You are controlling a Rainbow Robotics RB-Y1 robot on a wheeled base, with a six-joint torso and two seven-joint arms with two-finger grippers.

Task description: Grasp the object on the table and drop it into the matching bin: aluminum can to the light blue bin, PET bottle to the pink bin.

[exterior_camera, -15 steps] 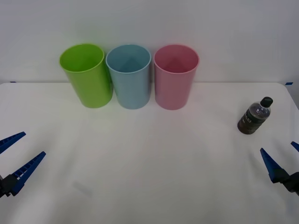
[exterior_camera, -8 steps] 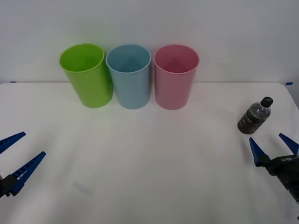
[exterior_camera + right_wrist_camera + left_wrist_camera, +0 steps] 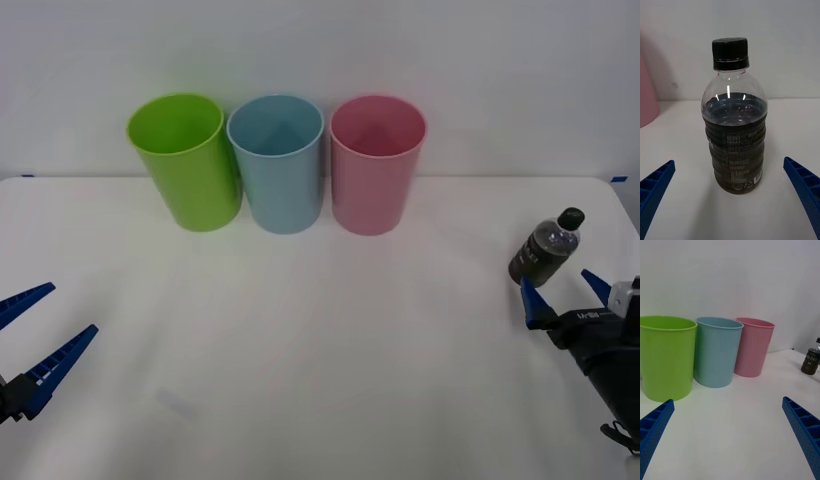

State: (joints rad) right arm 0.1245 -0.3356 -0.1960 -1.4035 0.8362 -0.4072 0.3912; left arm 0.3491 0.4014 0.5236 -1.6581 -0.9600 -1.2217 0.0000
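Front view: one bottle stands upright near the right edge of the white table, its long axis vertical and its black cap on top, leaning slightly to the right in the picture. Three bins stand in a row at the far side: a green bin, the blue bin and the pink bin, all upright with open mouths up, well apart from the bottle. The right gripper sits just on the near side of the bottle, its two blue fingers spread wide, nothing between them. The left gripper waits at the near left edge, fingers also spread and empty

Right wrist view: the bottle stands straight ahead, centred between the two parted fingers, not touching either. A sliver of the pink bin shows beside it

Left wrist view: the three bins stand in a row ahead of the parted fingers; the bottle is far off beside them
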